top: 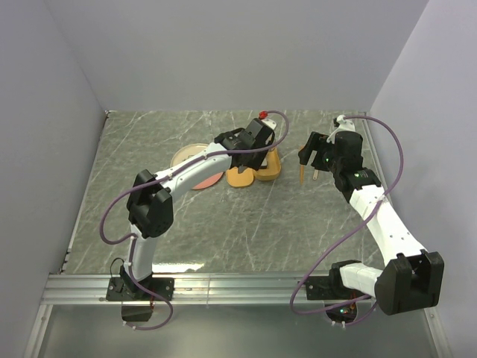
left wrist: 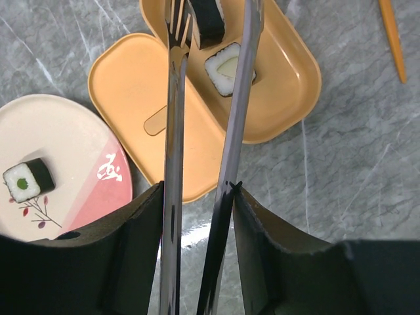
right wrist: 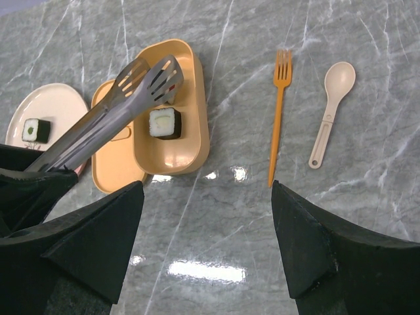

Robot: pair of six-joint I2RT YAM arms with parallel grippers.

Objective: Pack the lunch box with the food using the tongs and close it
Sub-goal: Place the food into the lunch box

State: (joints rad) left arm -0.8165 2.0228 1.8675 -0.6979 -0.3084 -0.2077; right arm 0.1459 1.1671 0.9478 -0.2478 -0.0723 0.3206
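Nearest: left claw (left wrist: 197,197), matt black, partway closed and clamped on both arms of the tongs (left wrist: 172,131), which are slim, grey, mirror-bright metal, slotted at the tips. Just beyond, between those tips, a dark-skinned food cube (left wrist: 207,23), over the lunch box (left wrist: 289,92); whether pinched or only touching, cannot tell. In the box, a second cube (left wrist: 226,69), white rice with a pale centre, lying on the smooth orange-tan floor. Against the box's left side, the flat oval lid (left wrist: 128,92), same plastic, with a small raised tab in the middle. Left of that, a glossy cream-and-pink plate (left wrist: 65,131) carrying a third cube (left wrist: 27,180), green-centred.

On the other side: right claw (right wrist: 207,190), spread wide, holding nothing, above the grey veined marble desk (right wrist: 223,223). Beyond it, a slim orange fork (right wrist: 277,118) and a beige round-bowled spoon (right wrist: 327,121), side by side, not touching.
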